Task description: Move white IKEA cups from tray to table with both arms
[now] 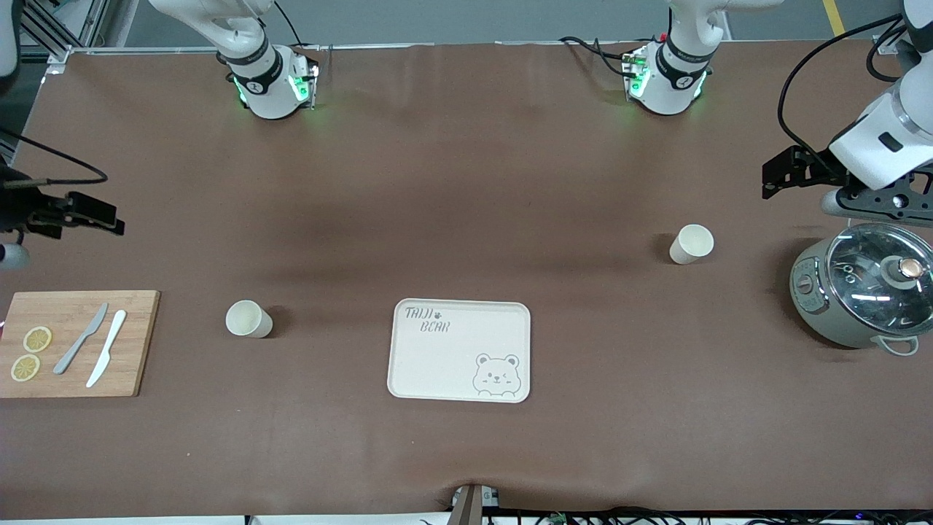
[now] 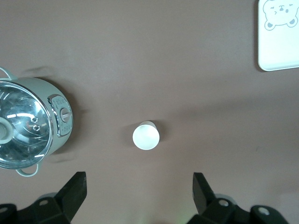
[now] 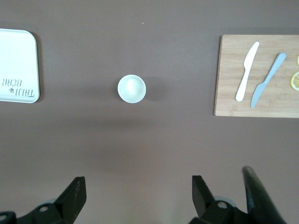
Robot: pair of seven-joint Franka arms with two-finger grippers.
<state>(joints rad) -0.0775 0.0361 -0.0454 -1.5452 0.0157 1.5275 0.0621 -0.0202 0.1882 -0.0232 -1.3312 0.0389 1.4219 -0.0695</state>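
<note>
Two white IKEA cups stand upright on the brown table. One cup (image 1: 249,319) (image 3: 131,88) is between the bear tray and the cutting board, toward the right arm's end. The other cup (image 1: 691,243) (image 2: 145,136) is beside the pot, toward the left arm's end, and farther from the front camera than the tray. My left gripper (image 1: 878,208) (image 2: 138,179) hangs high over the table by the pot, open and empty. My right gripper (image 1: 14,226) (image 3: 138,182) hangs high over the right arm's end of the table, also open and empty. Neither gripper touches a cup.
A cream bear-printed tray (image 1: 459,313) lies mid-table, toward the front camera. A grey pot with a glass lid (image 1: 864,292) stands at the left arm's end. A wooden cutting board (image 1: 138,343) with two knives and lemon slices lies at the right arm's end.
</note>
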